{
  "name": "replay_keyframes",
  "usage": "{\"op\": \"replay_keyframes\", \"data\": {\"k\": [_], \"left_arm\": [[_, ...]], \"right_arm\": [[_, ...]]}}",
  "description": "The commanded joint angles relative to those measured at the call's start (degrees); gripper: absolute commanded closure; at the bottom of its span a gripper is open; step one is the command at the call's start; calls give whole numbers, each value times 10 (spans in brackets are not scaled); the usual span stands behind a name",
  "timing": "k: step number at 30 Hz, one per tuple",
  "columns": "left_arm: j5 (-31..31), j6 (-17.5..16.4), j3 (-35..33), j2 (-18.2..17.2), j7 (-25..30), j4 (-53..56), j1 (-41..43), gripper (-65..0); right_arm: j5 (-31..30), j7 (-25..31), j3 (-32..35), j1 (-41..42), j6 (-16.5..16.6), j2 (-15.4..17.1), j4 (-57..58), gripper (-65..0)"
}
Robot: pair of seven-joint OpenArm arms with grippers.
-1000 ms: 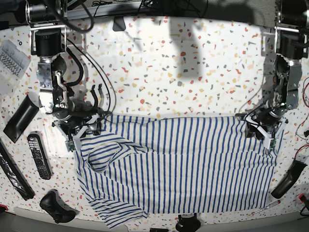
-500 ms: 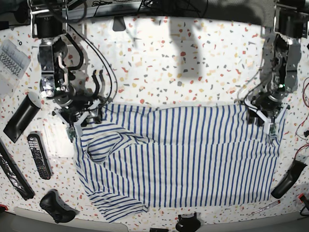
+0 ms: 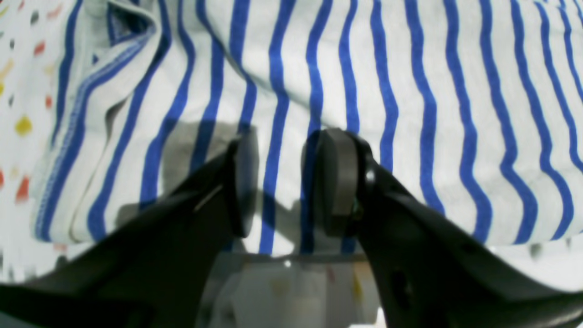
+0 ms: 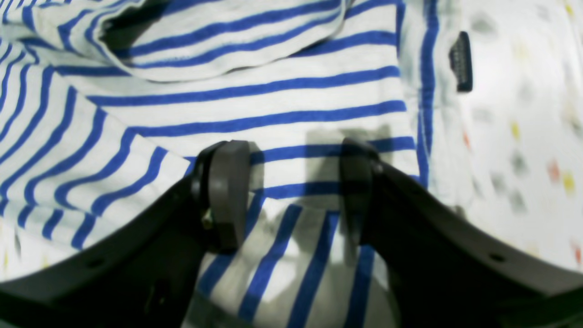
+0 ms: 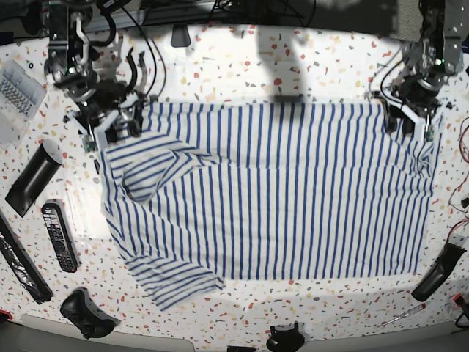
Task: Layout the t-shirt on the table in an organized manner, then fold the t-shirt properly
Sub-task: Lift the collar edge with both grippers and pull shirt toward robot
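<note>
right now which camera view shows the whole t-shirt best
The base view: it shows the t-shirt nearly whole, from the bunched upper edge to the hem and the flap at lower left. The left wrist view shows only a close, striped patch around the left gripper; the right wrist view, only folds around the right gripper.

No text, label, brand, number or sign can be read in any view.

bright light, dark soft shadows

The t-shirt is white with blue stripes; the table is multicolour-flecked white.
</note>
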State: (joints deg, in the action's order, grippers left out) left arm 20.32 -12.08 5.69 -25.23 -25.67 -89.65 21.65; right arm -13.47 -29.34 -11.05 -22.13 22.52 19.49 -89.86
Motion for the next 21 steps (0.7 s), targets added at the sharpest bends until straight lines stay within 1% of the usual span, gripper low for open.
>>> {"op": "replay_keyframes", "data": {"k": [1,7,10,12,16,21], "left_arm": [[-3,1,3,-6,-6,-22,14,-211],[-3,3,3,-3,-48,-110,86,-211],[-3,22,3,-3,-52,-141,120,-211],[-8,27,3,-3,-52,-155,140,-211],[-23,26,3,-3,-45,-167,157,-211],[-29,26,3,-3,-46,-169,155,-211]], "right_arm": [[17,-37,-8,-24,-2,5,-15,-310],[17,-47,-37,-122,-2,5,-112,-310],[8,-47,-51,-165,-2,5,-150,-310],[9,-47,-59,-188,-2,5,-172,-310],[9,-47,-74,-215,-2,5,-199,-310],[10,-47,-96,-216,-2,5,-201,-310]]}}
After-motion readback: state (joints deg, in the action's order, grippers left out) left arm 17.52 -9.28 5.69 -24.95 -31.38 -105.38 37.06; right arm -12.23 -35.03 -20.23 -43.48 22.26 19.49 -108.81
